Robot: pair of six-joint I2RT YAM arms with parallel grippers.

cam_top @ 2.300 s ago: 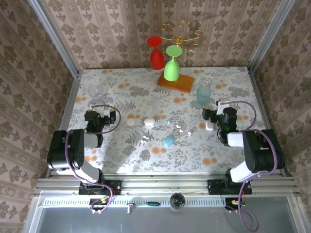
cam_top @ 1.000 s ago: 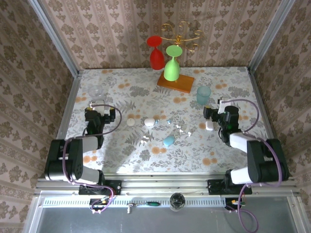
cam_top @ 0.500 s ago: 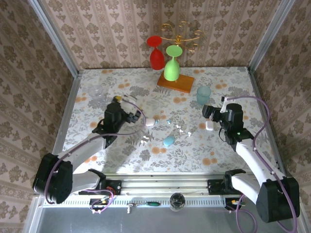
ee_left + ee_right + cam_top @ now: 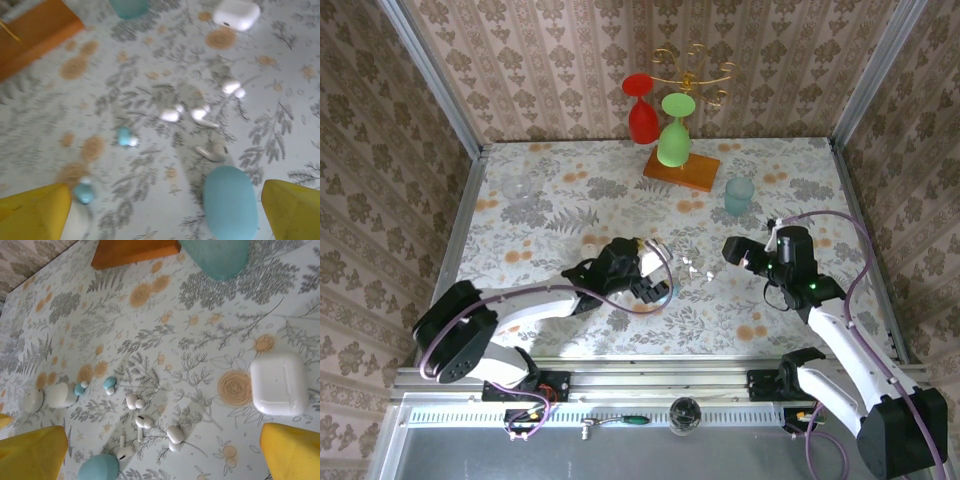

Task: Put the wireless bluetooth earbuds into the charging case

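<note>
- The tabletop [image 4: 790, 180] is covered in a pale floral print, all grey fern leaves and orange blooms. It's boxed in by walls of brownish damask wallpaper [image 4: 520, 70], with metal posts at the corners.
- On the far side an orange wooden board [image 4: 681, 168] can be seen, with a red goblet [image 4: 641, 110] and a green goblet [image 4: 674, 135] at it. A frosted teal cup [image 4: 739, 195] is parked to its right, and a clear glass [image 4: 519, 189] sits way over on the far left.
- Left jaws [image 4: 165, 210]: spread wide, nothing held, nothing touched. They're hung low over the middle of the tabletop, and the blue case [image 4: 230, 201] lies between the yellow fingertips [image 4: 35, 212], closer to one than the other.
- Right jaws [image 4: 162, 452]: also wide apart and empty, over the right part of the tabletop. The white case [image 4: 278, 382] lies flat on the cloth just ahead of one tip, not touched.
- The earbuds [image 4: 144, 421] are scattered loose on the cloth around the middle of the tabletop, between the two sets of jaws. Most are white, and a couple of light blue ones [image 4: 110, 383] lie a bit further left.
- Shapes and finish: the earbuds are tiny and glossy, some with short stems. The blue case is a smooth oval pebble. The white case is a rounded square with a faint seam and looks shut.
</note>
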